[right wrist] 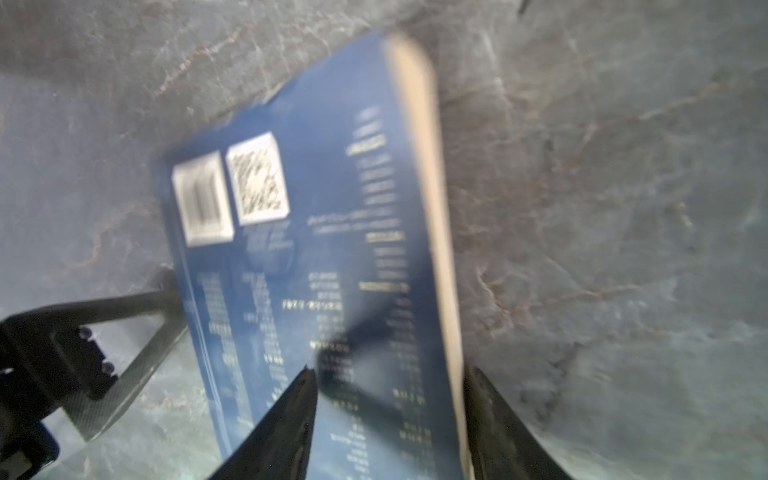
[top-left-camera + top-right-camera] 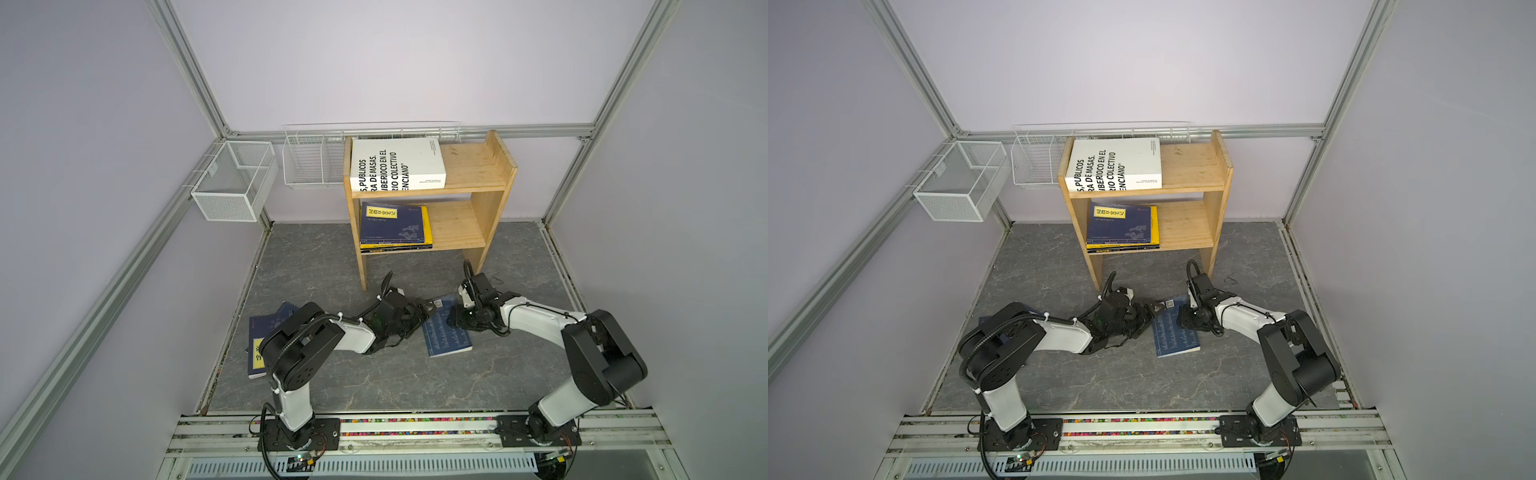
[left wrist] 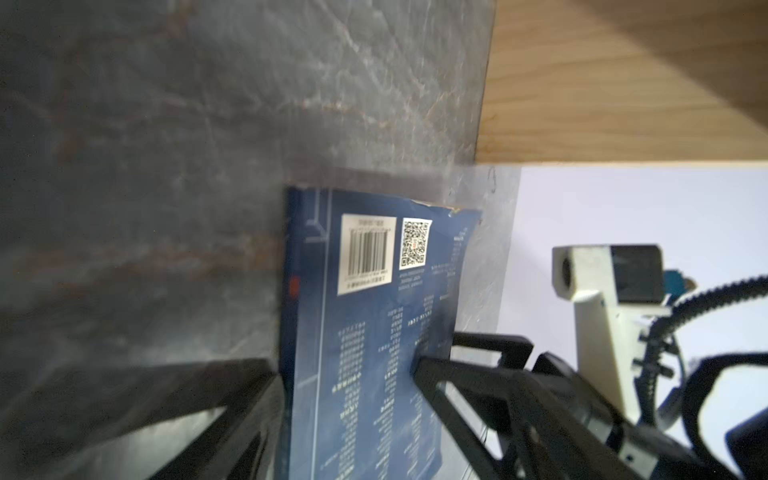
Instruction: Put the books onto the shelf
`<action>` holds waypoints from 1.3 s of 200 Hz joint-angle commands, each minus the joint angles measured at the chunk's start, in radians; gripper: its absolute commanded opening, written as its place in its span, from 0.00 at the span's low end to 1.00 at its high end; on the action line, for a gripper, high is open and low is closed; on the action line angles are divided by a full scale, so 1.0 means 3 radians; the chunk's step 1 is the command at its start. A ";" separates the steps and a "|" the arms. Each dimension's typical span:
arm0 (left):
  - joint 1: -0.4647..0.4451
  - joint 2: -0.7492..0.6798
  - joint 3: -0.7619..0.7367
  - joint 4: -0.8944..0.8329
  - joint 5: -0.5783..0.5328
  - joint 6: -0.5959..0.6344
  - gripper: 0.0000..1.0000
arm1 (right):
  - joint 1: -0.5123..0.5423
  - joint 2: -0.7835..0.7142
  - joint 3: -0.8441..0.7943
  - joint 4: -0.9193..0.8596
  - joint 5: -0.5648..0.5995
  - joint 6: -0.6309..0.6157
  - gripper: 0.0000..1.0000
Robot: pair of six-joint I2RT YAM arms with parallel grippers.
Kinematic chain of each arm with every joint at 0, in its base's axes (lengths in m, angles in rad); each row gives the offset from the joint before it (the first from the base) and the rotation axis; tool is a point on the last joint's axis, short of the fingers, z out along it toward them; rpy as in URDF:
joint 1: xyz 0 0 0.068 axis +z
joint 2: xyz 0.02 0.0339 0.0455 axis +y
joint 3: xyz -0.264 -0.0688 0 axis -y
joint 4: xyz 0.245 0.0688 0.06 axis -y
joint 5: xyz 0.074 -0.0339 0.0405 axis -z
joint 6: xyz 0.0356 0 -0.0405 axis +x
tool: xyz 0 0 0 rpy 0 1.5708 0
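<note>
Right gripper (image 1: 390, 374), half-open astride the page edge of the navy book (image 1: 299, 249), seems mid-pickup; next it should pinch firmly while the wide left gripper (image 2: 424, 311) steadies the spine

Bare, matt grain shows on the light pine two-tier wooden shelf (image 2: 478, 166). The thin navy paperback book (image 2: 444, 340) has a glossy cover. The grey stone-patterned desk (image 2: 374, 382) looks smooth.
</note>
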 commanded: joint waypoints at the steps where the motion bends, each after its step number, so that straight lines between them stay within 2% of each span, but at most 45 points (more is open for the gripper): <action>1: -0.0120 0.0275 -0.0154 0.0081 0.0309 -0.0244 0.85 | 0.0436 0.0560 -0.0075 0.0339 -0.0540 0.0320 0.57; 38: -0.0088 0.0201 -0.0407 0.0517 0.0213 -0.0311 0.85 | 0.0610 0.0795 -0.0070 0.0749 -0.0629 0.0574 0.57; 92: -0.0052 0.0624 -0.0601 0.1688 0.0304 -0.0660 0.78 | 0.0625 0.0809 -0.0049 0.1214 -0.0827 0.0678 0.56; 154: -0.0053 0.0461 -0.0691 0.1606 0.0234 -0.0597 0.81 | 0.0623 0.0822 -0.0075 0.1705 -0.1120 0.0817 0.56; 180: -0.0057 0.0452 -0.0718 0.1791 0.0232 -0.0599 0.81 | 0.0613 0.0836 -0.0121 0.1915 -0.1233 0.0882 0.55; 260: -0.0040 0.0337 -0.0795 0.1929 0.0227 -0.0600 0.83 | 0.0521 0.1189 -0.0356 0.3106 -0.1611 0.1409 0.48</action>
